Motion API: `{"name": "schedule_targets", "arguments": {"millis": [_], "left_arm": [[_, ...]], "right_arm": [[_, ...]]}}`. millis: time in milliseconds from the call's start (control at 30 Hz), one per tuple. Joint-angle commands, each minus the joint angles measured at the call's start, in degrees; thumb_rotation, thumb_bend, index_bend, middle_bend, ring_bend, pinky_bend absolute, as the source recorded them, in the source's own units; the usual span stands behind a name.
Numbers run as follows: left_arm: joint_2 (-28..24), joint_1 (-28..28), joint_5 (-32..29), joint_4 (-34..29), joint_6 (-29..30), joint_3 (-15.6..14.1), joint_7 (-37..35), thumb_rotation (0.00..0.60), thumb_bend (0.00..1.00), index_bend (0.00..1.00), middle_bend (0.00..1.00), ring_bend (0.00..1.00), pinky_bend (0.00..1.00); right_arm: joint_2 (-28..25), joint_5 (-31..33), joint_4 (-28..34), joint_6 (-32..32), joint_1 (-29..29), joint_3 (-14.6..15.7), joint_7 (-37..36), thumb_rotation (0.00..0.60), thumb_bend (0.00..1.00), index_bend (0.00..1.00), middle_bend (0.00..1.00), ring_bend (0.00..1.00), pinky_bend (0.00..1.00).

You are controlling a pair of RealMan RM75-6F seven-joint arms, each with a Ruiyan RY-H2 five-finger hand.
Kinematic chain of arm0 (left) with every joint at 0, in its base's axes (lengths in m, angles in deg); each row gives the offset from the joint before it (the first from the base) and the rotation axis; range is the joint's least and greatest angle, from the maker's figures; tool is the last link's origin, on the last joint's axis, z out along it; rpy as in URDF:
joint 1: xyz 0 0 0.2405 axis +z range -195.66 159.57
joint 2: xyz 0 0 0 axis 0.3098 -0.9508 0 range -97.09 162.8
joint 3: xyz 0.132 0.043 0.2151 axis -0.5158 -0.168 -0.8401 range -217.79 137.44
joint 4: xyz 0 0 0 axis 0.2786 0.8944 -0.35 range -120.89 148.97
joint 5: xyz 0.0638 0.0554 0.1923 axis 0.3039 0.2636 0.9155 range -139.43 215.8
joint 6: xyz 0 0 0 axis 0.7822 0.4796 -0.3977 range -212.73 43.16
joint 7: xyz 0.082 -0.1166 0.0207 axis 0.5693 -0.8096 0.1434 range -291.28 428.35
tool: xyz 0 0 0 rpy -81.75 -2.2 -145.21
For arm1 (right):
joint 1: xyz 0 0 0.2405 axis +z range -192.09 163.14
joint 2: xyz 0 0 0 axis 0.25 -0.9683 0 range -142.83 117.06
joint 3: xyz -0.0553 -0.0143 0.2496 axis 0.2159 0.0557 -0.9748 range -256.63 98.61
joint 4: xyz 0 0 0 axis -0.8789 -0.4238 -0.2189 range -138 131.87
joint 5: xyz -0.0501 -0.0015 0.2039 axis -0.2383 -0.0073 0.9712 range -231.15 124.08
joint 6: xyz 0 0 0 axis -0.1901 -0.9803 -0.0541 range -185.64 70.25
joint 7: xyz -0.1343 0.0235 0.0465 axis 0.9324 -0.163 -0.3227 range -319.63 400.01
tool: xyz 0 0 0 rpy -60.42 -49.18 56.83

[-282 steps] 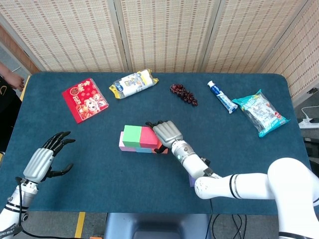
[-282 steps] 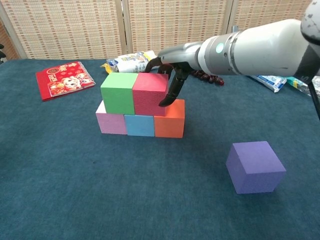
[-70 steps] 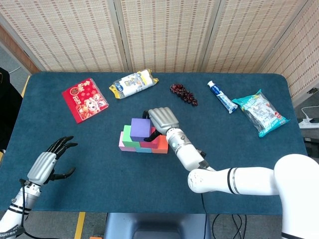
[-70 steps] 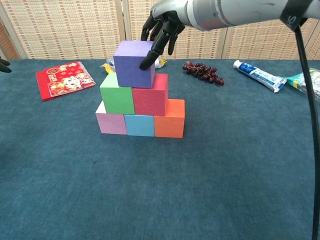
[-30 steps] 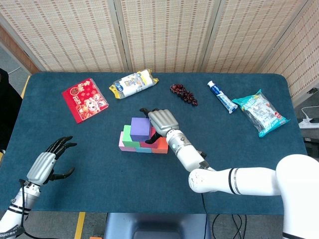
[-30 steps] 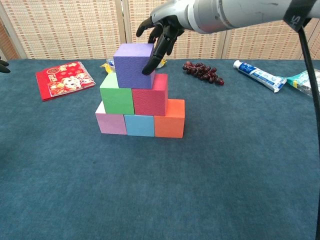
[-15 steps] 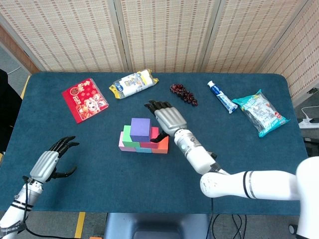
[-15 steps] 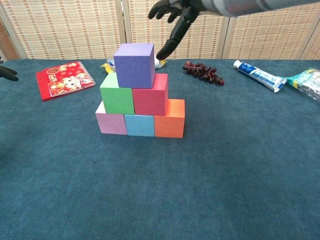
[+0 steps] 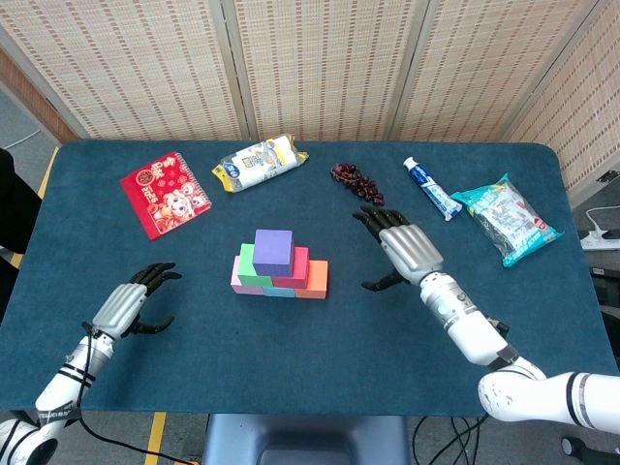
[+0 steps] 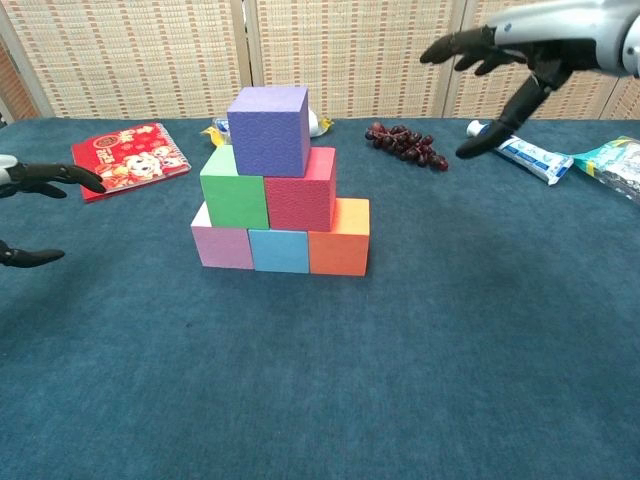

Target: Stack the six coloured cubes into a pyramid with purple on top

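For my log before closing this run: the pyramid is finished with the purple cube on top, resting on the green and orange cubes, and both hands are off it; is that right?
Not quite. The purple cube rests on the green cube and the red cube, not the orange cube, which sits in the bottom row, as the chest view shows. Both the left hand and right hand are indeed off it.

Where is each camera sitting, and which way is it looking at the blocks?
Head view: sits up high, looks down on the whole table; both forearms show, left hand, right hand.
Chest view: sits low at the table's near edge, looks level across at the pyramid's front; the fingers of the left hand and most of the right hand show.
Both see the purple cube on top and the grapes.
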Motion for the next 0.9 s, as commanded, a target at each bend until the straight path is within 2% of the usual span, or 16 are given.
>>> {"name": "schedule_targets", "arguments": {"millis": [33,267,333,633,767,900], "left_arm": [[1.8,-1.3,-0.5,1.2,-1.3,0.4,1.5,0.600,0.32,0.20,0.07,0.00,0.10],[5.4,-2.7,-0.8,5.0,-1.5,0.7,10.0,0.600,0.32,0.14,0.00,0.00,0.03],[5.7,-2.7,-1.0,5.0,-1.4,0.6,10.5,0.600,0.32,0.12,0.00,0.00,0.03],[7.1,-3.7,-0.6,7.4,-2.9,-0.7,15.1,0.600,0.32,0.01,0.00,0.00,0.00],[7.1,-3.9,-0.7,6.8,-3.3,-0.9,15.5,0.600,0.32,0.00,0.00,0.00,0.00],[7.5,-4.4,-1.0,7.0,-3.9,-0.9,15.6,0.600,0.32,0.00,0.00,0.00,0.00]], "right_arm": [[2.1,-5.3,-3.9,3.2,-2.7,2.5,-3.1,0.600,0.25,0.02,0.11,0.02,0.15],[8.0,-9.4,-9.4,5.3,-3.1,4.1,-0.8,0.600,0.27,0.00,0.02,0.00,0.03],[9.3,-10.5,-10.6,4.9,-3.6,4.4,-0.7,0.600,0.27,0.00,0.00,0.00,0.00],[15.6,-18.5,-16.8,2.8,-7.7,6.5,-4.1,0.600,0.27,0.00,0.00,0.00,0.00],[17.5,-21.7,-18.5,0.7,-9.3,6.8,-5.2,0.564,0.27,0.00,0.00,0.00,0.00],[18.7,-23.6,-19.6,-0.4,-9.9,6.3,-5.3,0.557,0.27,0.00,0.00,0.00,0.00]]}}
